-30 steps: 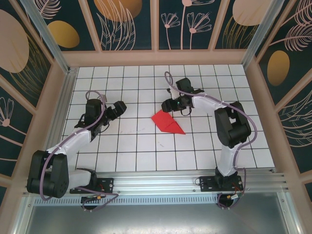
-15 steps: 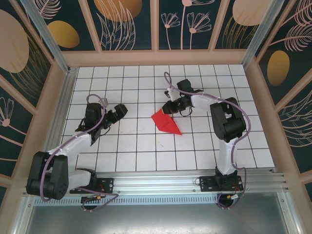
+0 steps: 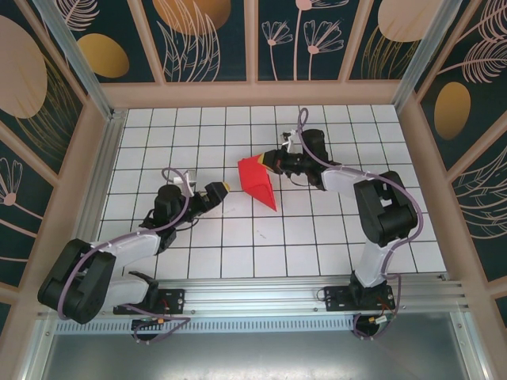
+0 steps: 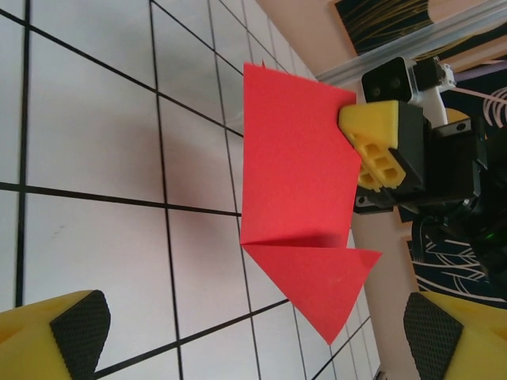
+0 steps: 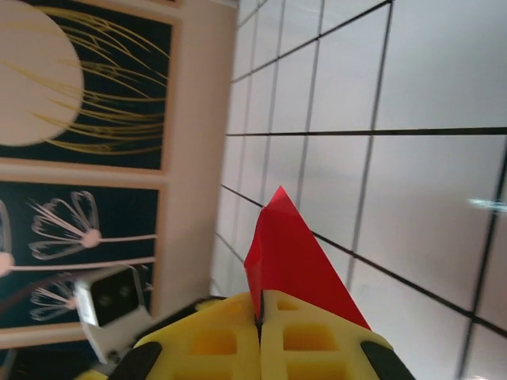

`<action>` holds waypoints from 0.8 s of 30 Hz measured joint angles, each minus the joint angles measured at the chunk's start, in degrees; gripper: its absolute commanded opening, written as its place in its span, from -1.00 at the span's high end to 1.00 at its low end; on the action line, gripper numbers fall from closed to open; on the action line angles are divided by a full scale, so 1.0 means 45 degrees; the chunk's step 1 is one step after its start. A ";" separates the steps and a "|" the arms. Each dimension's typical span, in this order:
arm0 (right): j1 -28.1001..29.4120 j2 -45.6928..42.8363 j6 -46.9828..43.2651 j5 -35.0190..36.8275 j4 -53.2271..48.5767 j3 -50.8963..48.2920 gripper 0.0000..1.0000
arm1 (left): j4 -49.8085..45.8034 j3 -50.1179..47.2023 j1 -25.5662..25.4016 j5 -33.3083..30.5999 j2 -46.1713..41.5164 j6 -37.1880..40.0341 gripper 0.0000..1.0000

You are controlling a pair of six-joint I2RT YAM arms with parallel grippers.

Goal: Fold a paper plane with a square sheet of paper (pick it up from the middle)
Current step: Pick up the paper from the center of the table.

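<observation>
The square sheet of paper [image 3: 257, 180], bright red and folded into a creased shape with a pointed tip, hangs tilted above the middle of the white grid table. My right gripper [image 3: 270, 162] is shut on its far upper edge. In the right wrist view the yellow fingers [image 5: 309, 336] are pressed together on the red paper [image 5: 295, 252]. My left gripper [image 3: 222, 188] stands open just left of the paper and touches nothing. In the left wrist view the paper [image 4: 297, 170] hangs ahead between my wide-spread fingertips [image 4: 75, 332], with the right gripper's yellow fingers [image 4: 376, 146] at its edge.
The white grid table [image 3: 317, 237] is boxed in by wooden walls [image 3: 253, 93] at the back and both sides. An aluminium rail [image 3: 277, 297] runs along the near edge by the arm bases.
My right gripper shut on the paper's far edge and lifted it up and back to the left. The left arm swung right toward the paper, still open.
</observation>
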 measured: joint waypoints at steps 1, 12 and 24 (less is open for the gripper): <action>0.0034 -0.0024 0.0826 0.0005 0.0656 -0.0160 0.85 | 0.0389 -0.0029 -0.0170 -0.0010 0.0121 -0.0136 -0.91; 0.0699 -0.0019 0.6980 0.0272 0.4915 -0.1263 0.85 | 0.3439 -0.0024 -0.1083 0.0000 0.1341 -0.1200 -0.73; 0.1078 0.0719 1.0054 0.0306 0.7344 -0.1268 0.84 | 0.5814 -0.0024 -0.1171 0.0340 0.1948 -0.2084 0.28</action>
